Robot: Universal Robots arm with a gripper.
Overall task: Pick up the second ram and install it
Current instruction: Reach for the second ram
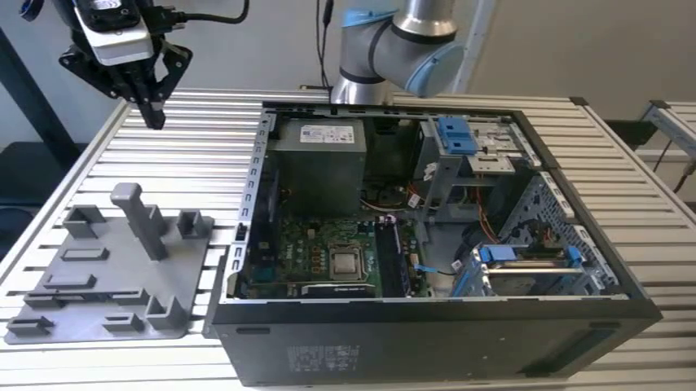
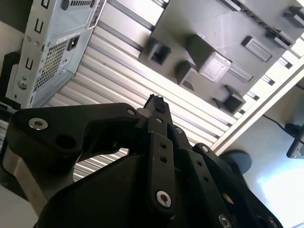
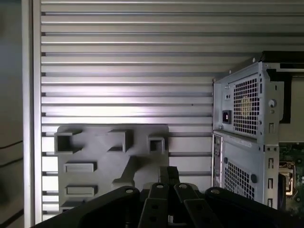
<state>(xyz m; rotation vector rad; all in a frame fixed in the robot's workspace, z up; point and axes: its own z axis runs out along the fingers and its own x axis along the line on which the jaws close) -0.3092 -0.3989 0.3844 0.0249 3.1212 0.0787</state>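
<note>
My gripper (image 1: pixel 152 116) hangs high over the slatted table's far corner on the exterior view's left. Its black fingers are closed together to a point, and nothing shows between them. In both wrist views the fingertips (image 2: pixel 156 105) (image 3: pixel 168 172) meet over bare slatted table. The grey holder tray (image 3: pixel 104 156) lies lower than the gripper and nearer the front edge, with an upright post (image 1: pixel 136 216) and low brackets. The second ram is hidden from view. The open computer case (image 1: pixel 435 326) lies to the exterior view's right, its motherboard (image 1: pixel 326 252) exposed beside dark memory slots (image 1: pixel 394 257).
The arm's base (image 1: pixel 397 49) stands behind the case. Inside the case are a grey power supply (image 1: pixel 315 163) and blue drive-bay clips (image 1: pixel 457 134). The case's rear panel (image 3: pixel 247 123) rises close beside the tray. Bare slatted table (image 1: pixel 207 138) lies under the gripper.
</note>
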